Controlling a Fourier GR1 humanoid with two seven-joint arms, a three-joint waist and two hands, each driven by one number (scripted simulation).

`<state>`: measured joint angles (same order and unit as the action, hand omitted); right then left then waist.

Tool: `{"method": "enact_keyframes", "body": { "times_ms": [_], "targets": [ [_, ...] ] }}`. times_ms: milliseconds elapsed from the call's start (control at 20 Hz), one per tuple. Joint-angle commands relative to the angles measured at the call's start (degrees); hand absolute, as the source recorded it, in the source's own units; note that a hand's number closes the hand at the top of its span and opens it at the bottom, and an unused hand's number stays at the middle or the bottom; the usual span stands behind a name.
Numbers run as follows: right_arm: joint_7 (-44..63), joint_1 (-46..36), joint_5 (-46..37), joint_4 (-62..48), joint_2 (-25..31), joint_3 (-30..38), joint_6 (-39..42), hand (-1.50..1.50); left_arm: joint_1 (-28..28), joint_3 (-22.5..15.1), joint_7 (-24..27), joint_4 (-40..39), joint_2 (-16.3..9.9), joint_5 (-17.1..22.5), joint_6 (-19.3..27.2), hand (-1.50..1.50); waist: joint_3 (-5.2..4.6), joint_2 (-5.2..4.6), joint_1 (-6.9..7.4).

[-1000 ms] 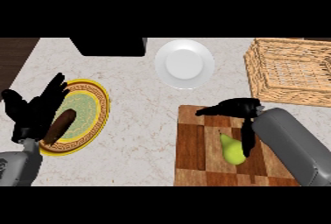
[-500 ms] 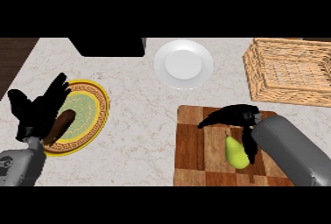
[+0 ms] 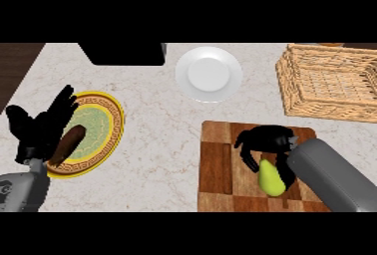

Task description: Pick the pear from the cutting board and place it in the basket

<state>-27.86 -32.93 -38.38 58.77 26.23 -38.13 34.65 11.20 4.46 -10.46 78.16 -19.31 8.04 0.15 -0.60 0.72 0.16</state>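
A yellow-green pear lies on the wooden cutting board at the lower right. My right hand is over the pear's far end. Its thumb is curled down on the pear's right side and its fingers on the left side, hiding the top of the fruit. The wicker basket stands at the upper right, beyond the board, with nothing visible inside. My left hand rests open at the left edge, fingers up.
A yellow-rimmed green plate with a brown oblong item sits beside my left hand. A white plate stands at the back centre, and a dark box is behind it to the left.
My right hand has come down and nearer along the board onto the pear, with its fingers curling round the top. The pear has shifted slightly toward me. The left hand stays put.
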Motion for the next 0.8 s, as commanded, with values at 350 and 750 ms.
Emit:
{"method": "enact_keyframes", "body": {
  "times_ms": [350,750],
  "targets": [
    [23.7,26.6,-2.7,21.6,-5.9,6.8,-25.7,1.50,-3.6,3.5,0.1,-0.6,-1.6,1.2,0.3,0.00,0.49,0.76,-5.64],
    [26.0,47.3,0.7,42.0,-8.7,3.8,-33.1,1.50,-1.6,1.5,0.5,-0.4,0.3,-0.9,1.6,0.00,0.58,-0.31,-3.51]
  ]
}}
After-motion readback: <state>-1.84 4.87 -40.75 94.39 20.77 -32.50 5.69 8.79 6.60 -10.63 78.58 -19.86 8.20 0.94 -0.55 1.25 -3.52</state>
